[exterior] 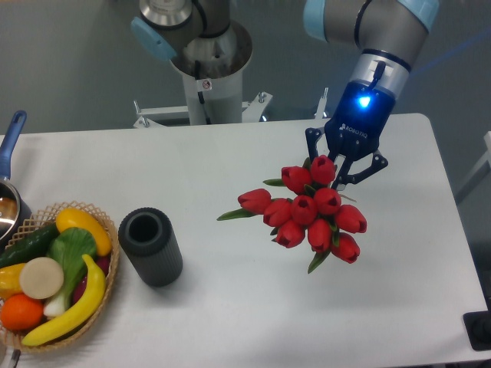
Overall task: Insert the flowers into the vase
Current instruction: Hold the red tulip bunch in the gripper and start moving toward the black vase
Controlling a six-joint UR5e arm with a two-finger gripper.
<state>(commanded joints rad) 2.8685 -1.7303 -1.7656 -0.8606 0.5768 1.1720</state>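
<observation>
The flowers point(311, 213), a bunch of red tulips with green leaves, are right of the table's middle with their buds toward the camera. Their stems are hidden behind the buds. My gripper point(337, 167) comes down from above at the bunch's upper right. Its fingers hold the bunch up in the air, and the fingertips are hidden by the top buds. The vase point(151, 247), a dark ribbed cylinder, stands upright at the left with its round mouth open and nothing in it. It is well apart from the flowers.
A wicker basket point(112, 270) with a banana, an orange and vegetables sits just left of the vase. A pot with a blue handle point(11, 132) is at the left edge. The arm's base point(207, 57) stands behind the table. A black object point(479, 331) is at the lower right corner.
</observation>
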